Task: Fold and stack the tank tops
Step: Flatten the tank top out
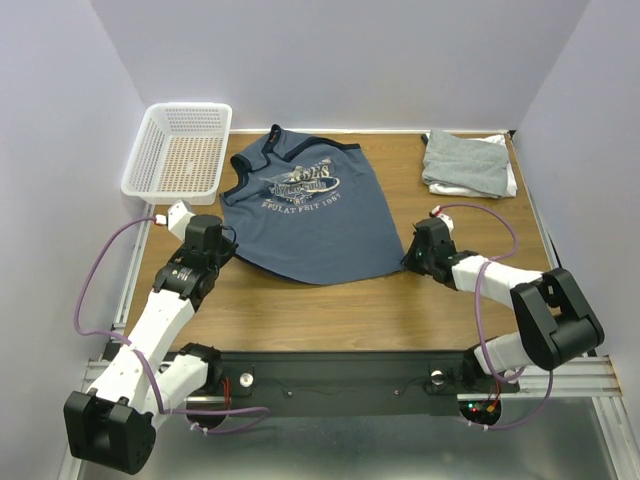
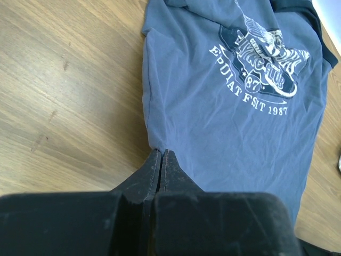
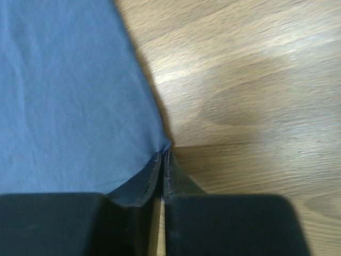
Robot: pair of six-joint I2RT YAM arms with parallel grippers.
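Navy tank top (image 1: pixel 305 215) lies flat, print up, on the middle of the worktop (image 1: pixel 330 310), neck toward the far edge and hem toward the arms. Left fingers (image 2: pixel 152 173) clenched on its near left hem corner; right fingers (image 3: pixel 178 184) clenched on the near right hem corner, the left raised, the right low at the wood. Folded grey and white tops (image 1: pixel 465 163) sit stacked in the far right corner; white mesh basket (image 1: pixel 143 160) in the far left corner.
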